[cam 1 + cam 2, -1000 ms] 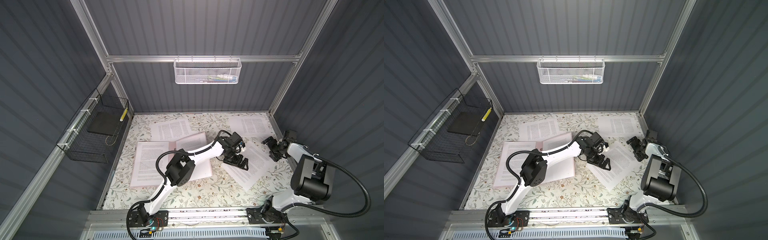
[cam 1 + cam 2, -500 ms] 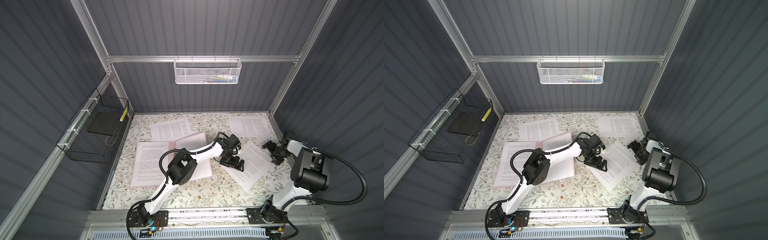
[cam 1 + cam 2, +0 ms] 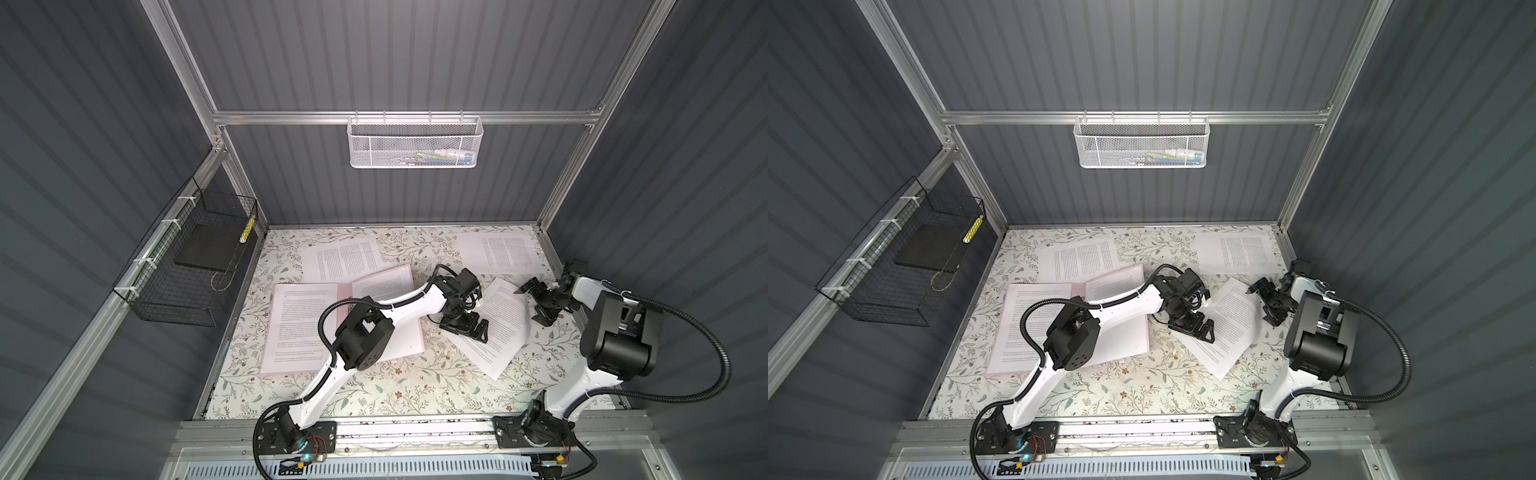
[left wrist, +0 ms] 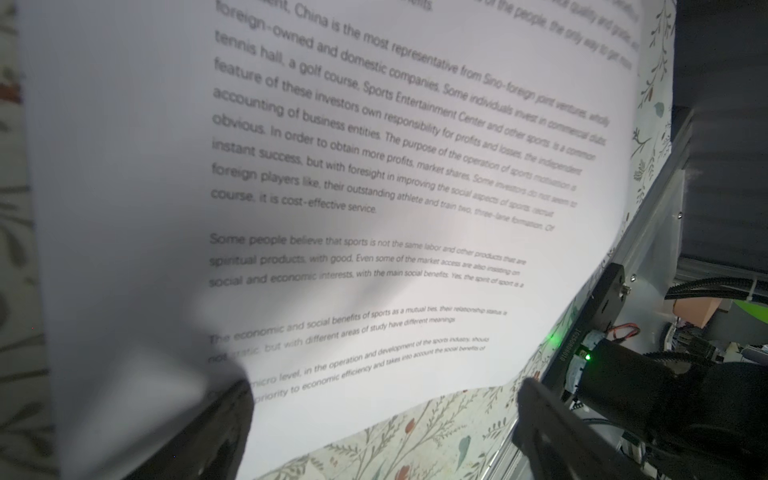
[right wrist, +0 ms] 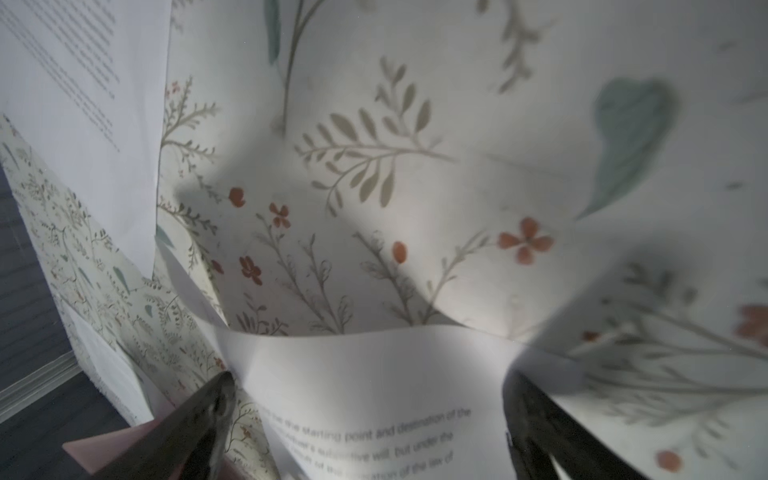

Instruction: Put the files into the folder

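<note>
1. left arm (image 3: 361, 336): base at the lower centre-left in both top views; elbow raised over the right half of the folder (image 3: 344, 291); forearm stretched towards frame centre; wrist bent downward
2. left gripper (image 3: 478, 330): jaws spread wide, nothing pinched; low over the left edge of the tilted sheet (image 3: 498, 328); in the left wrist view one finger (image 4: 199, 432) overlaps the sheet's margin and the other stands past its edge, over the floral table (image 3: 374, 395); contact cannot be told
3. right arm (image 3: 619, 332): base at lower right; elbow folded high at the right edge; forearm pointing up-left
4. right gripper (image 3: 534, 303): jaws spread wide, nothing pinched; at the tilted sheet's upper right edge; in the right wrist view that edge shows between the two fingers
5. folder: pale pink, lying open, its right half tilted up off the table, left of centre; two printed pages (image 3: 297, 328) cover its halves
6. files: tilted sheet right of centre; the upper-centre sheet (image 3: 345, 259) is just above the folder; the upper-right sheet (image 3: 505, 251) is in the table's far right corner
</note>
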